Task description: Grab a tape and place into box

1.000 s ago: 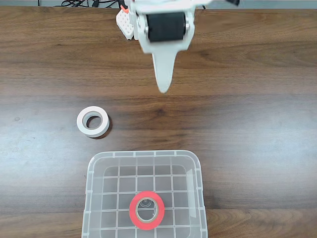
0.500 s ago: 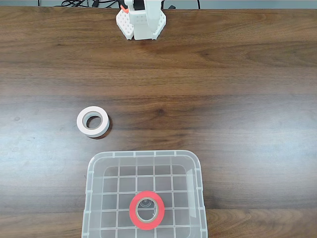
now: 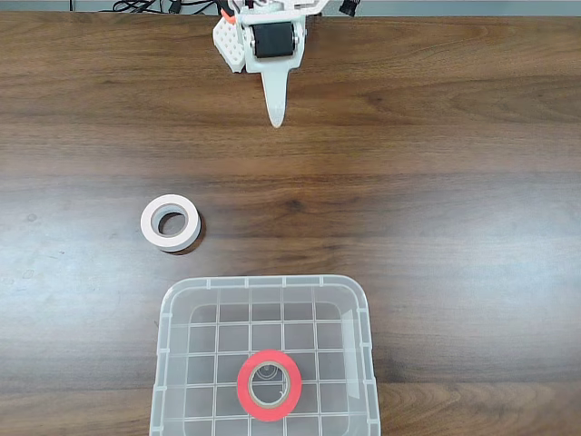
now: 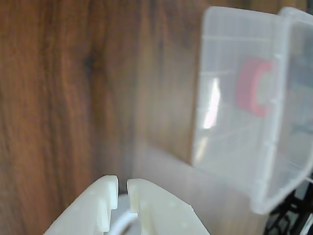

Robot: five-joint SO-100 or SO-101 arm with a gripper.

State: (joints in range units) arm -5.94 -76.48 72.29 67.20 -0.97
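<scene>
My pincer (image 4: 122,188), jaws together and empty, has swung back out over the bench (image 3: 436,182), leaving the tape (image 3: 270,384) resting inside the box (image 3: 172,363).

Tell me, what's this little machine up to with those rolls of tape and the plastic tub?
The red tape already lies flat inside the clear box at the near edge of the wooden table. The arm's hand is up at the far side of the table, away from the box, its fingers together and holding nothing. A white tape roll sits on the table outside the box, untouched.
</scene>
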